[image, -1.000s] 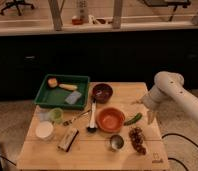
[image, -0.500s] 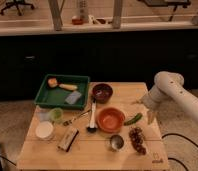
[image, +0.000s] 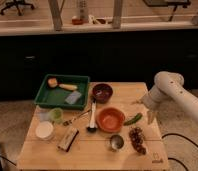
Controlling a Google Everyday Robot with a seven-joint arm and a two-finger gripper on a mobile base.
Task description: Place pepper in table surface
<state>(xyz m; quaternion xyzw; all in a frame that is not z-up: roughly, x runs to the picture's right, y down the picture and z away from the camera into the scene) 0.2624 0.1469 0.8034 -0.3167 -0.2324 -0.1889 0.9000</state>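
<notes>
Nothing had moved since the earlier frames: the arm and the objects sat as before. The end effector [image: 150, 116] hung at the counter's [image: 102, 152] right edge, just right of the pepper [image: 133, 119]; whether it was apart or together could not be told. The pepper lay on the counter beside the orange bowl [image: 111, 119], above the reddish-brown cluster [image: 137, 139].

The pepper [image: 133, 119] lies on the tabletop [image: 82, 156], just right of the bowl [image: 111, 119] and behind the lumpy cluster [image: 137, 139]. The gripper [image: 151, 116] sits just right of the pepper. The tray [image: 44, 93] stands at the rear left.
</notes>
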